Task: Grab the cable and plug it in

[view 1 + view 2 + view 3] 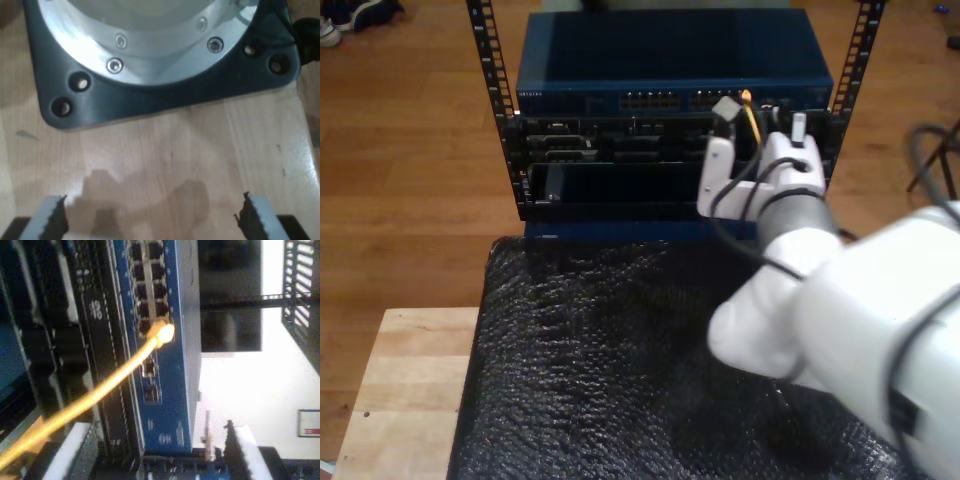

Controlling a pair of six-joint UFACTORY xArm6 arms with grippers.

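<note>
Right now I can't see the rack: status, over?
My second gripper open at the blue switch. The cable, plug at a port. My first gripper open, idle.

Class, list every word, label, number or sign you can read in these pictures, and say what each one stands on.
None can be read.
Blue switch: white marks on its face, too blurred.
Black unit beside it: a white logo and rows of print, too blurred.
Wall sign with a red patch: too small.
Blue switch in the exterior view: a pale mark at its left end, too small.
</note>
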